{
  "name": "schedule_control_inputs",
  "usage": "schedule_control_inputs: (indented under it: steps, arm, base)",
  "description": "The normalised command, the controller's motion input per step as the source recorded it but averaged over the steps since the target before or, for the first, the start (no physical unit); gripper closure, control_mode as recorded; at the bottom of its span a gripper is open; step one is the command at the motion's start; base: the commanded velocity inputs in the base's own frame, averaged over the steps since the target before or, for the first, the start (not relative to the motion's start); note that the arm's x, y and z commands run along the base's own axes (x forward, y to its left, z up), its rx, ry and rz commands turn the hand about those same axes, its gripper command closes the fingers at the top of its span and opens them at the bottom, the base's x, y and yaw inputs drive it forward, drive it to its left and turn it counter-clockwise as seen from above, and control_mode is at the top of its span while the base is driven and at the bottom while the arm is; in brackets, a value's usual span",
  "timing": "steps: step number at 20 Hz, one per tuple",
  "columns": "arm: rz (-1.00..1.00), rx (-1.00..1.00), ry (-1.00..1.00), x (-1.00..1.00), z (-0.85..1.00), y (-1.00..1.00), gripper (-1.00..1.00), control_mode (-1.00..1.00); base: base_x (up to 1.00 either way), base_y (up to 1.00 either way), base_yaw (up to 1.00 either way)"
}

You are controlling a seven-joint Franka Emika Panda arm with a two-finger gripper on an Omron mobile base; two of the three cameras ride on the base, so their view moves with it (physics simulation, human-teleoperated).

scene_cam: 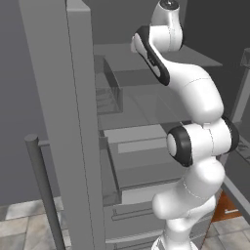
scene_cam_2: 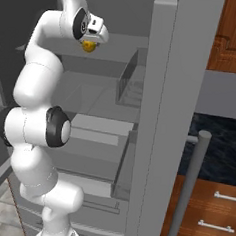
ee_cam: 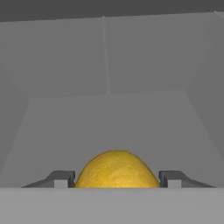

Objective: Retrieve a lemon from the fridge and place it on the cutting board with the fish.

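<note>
- Gripper [ee_cam: 116, 180]: reached into the open fridge [scene_cam_2: 167, 94] at an upper shelf; jaws stood partly open on either side of the lemon [ee_cam: 116, 170], each finger [ee_cam: 61, 178] just beside the fruit. Whether the pads touched the skin could not be told, so no firm hold was recorded.
- Lemon: yellow, round, sat on the grey shelf between the fingers; in the right base view it showed just under the hand [scene_cam_2: 89, 46].
- Step in hand, judged: grasping. The jaws should close squarely across the widest part, then lift straight before drawing back, clear of the shelf above.
- Hidden: the lemon's lower half and the fingertips were cut off in the hand view.
</note>
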Motion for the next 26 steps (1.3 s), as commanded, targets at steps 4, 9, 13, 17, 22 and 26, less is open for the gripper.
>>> schedule_control_inputs:
  steps: [4,9,13,17,22,26]
  arm:
    - [0.00,0.00,0.00,0.00,-0.03,0.00,1.00,-1.00]
    - [0.00,0.00,-0.26,-0.13,0.00,0.00,1.00,-1.00]
    - [0.00,0.00,-0.52,-0.21,0.00,0.00,1.00,-1.00]
    - [0.00,0.01,-0.22,-0.40,0.02,0.00,1.00,-1.00]
    - [-0.02,0.03,0.01,-0.98,0.31,0.00,1.00,-1.00]
    - [-0.03,0.02,0.00,-1.00,0.06,0.00,1.00,-1.00]
  base:
    - [0.00,0.00,0.00]
    - [0.00,0.00,0.00]
    - [0.00,0.00,0.00]
    - [0.00,0.00,0.00]
    - [0.00,0.00,0.00]
    - [0.00,0.00,0.00]
